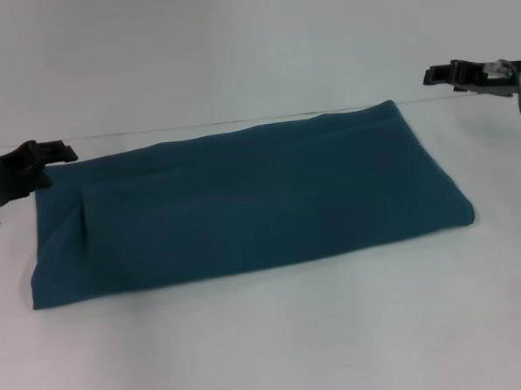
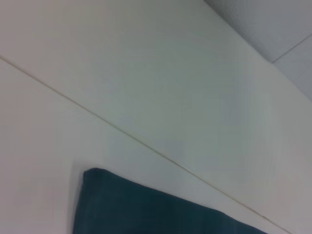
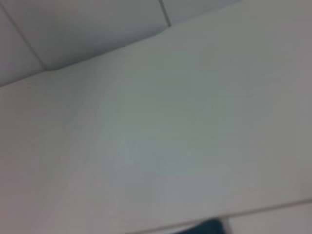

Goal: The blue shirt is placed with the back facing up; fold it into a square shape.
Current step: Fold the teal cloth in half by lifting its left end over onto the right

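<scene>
The blue shirt point(image 1: 243, 200) lies flat on the white table point(image 1: 277, 343), folded into a long dark teal band running from left to right, with a smaller fold line near its left end. My left gripper point(image 1: 59, 155) hovers at the shirt's far left corner, just beside the cloth. My right gripper point(image 1: 436, 75) is raised beyond the shirt's far right corner, apart from it. A corner of the shirt shows in the left wrist view point(image 2: 146, 214), and a small tip of it in the right wrist view point(image 3: 207, 227).
A thin seam point(image 1: 196, 126) runs across the table just behind the shirt; it also shows in the left wrist view point(image 2: 122, 131). Bare white table surface lies in front of the shirt. A wall rises behind the table.
</scene>
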`<state>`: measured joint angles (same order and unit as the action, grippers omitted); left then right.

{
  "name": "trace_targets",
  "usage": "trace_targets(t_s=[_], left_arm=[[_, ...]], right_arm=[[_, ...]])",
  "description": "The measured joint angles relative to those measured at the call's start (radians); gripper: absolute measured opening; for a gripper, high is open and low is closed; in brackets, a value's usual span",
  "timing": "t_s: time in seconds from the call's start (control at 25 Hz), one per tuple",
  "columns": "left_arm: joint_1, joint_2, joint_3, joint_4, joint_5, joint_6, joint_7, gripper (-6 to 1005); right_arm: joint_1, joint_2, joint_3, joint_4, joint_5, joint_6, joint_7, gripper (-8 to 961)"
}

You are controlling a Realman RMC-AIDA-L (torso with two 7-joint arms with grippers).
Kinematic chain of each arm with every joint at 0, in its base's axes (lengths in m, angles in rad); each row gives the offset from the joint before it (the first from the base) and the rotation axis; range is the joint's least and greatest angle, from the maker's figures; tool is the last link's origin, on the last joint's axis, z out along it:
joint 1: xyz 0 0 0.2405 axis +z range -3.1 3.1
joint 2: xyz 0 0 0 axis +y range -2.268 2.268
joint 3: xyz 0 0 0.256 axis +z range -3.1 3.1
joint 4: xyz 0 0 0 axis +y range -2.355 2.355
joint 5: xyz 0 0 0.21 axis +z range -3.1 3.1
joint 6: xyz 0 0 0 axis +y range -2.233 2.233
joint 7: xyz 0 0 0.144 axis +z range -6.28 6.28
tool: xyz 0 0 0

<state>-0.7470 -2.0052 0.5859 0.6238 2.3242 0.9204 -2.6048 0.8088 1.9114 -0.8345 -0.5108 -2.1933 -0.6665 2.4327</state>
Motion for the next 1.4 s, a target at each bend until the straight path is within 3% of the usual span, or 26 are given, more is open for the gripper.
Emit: trace_targets(t_s=[0.12,0.32,0.6,0.92,1.12,1.4], left_arm=[[0.047,-0.004,0.000,0.052,-0.078,0.085,0.046,529],[0.143,-0.007,0.000,0.076,-0.214,0.214,0.089,628],[0.234,-0.032,-0.004,0.071,-0.295,0.289,0.104,628],[0.258,-0.056,-0.006,0.039,-0.315,0.309,0.222,629],[0.249,-0.061,-0.031,-0.058,-0.316,0.192,0.214,629],[0.255,-0.063,-0.022,-0.106,-0.309,0.106,0.221,630]], right_arm=[[-0.085,0.007,0.044,-0.103,0.092,-0.196,-0.063,529],[-0.253,0.043,0.105,-0.220,0.275,-0.505,-0.180,698],[-0.393,0.052,0.199,-0.213,0.345,-0.729,-0.237,704],[-0.385,0.040,0.200,-0.197,0.315,-0.751,-0.241,704],[-0.363,0.040,0.201,-0.186,0.308,-0.745,-0.254,704],[-0.360,0.046,0.202,-0.181,0.308,-0.741,-0.254,704]])
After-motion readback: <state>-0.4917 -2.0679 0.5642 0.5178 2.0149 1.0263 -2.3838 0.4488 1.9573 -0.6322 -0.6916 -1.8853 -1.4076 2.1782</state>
